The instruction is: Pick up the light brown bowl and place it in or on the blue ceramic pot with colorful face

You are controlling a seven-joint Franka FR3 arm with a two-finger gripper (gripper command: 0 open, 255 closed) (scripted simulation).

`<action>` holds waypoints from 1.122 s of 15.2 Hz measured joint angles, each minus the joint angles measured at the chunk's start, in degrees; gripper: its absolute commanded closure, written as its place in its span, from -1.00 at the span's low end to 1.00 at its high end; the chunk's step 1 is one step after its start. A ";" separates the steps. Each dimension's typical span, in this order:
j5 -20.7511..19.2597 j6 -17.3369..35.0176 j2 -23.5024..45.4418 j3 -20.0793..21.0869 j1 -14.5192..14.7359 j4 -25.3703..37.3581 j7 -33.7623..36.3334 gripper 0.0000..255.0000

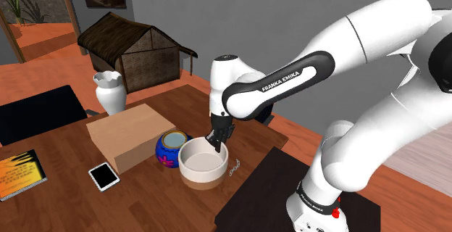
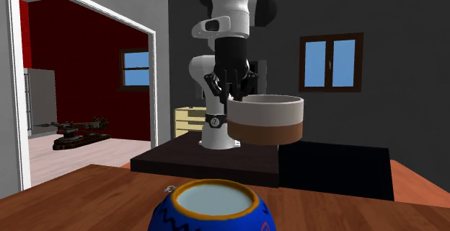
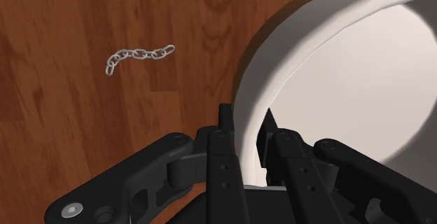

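1. Tablet [image 1: 103, 176]: flat on the bench [image 1: 72, 209], well apart from the hand [image 1: 217, 145], off to the shoulder view's left of it. Not part of the job.
2. Box [image 1: 130, 135]: near the hand, also on its left in the shoulder view, just behind the pot. Leave it alone.
3. Pot [image 1: 168, 151]: blue w/ coloured pattern, upright, mouth open. It sits on the bench just beside the hand, on its left in the shoulder view. Can't tell whether it touches the box.
4. Bowl [image 1: 201, 164]: white upper part, brown band at the base, upright, right at the hand. In the second exterior view its base looks clear of the bench and higher than the pot's rim.
5. Hand: fingers clamped on the bowl's rim, one inside the wall and one outside (wrist view).
6. Chain [image 1: 234, 170]: small, on the bench, just on the far side of the hand from the pot.
7. Step: the pick looks done, so the carry over to the pot is in hand.
8. Next move, as I judge it:
   - Short shift toward the pot, keeping the bowl's base above the pot's rim.
   - Centre it, lower it, then open.
   - The bowl looks at least as wide as the pot's mouth, so it prob. rests on the rim, not inside.
   - An off-centre release could tip it, and the edge grip may let it tilt.
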 measured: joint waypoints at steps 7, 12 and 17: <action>-0.01 -6.45 -3.67 -0.45 0.13 2.79 0.03 1.00; -2.45 -6.93 4.53 -2.15 -2.29 11.31 -2.03 1.00; -4.43 -7.93 13.89 -3.44 -4.02 21.58 -3.60 1.00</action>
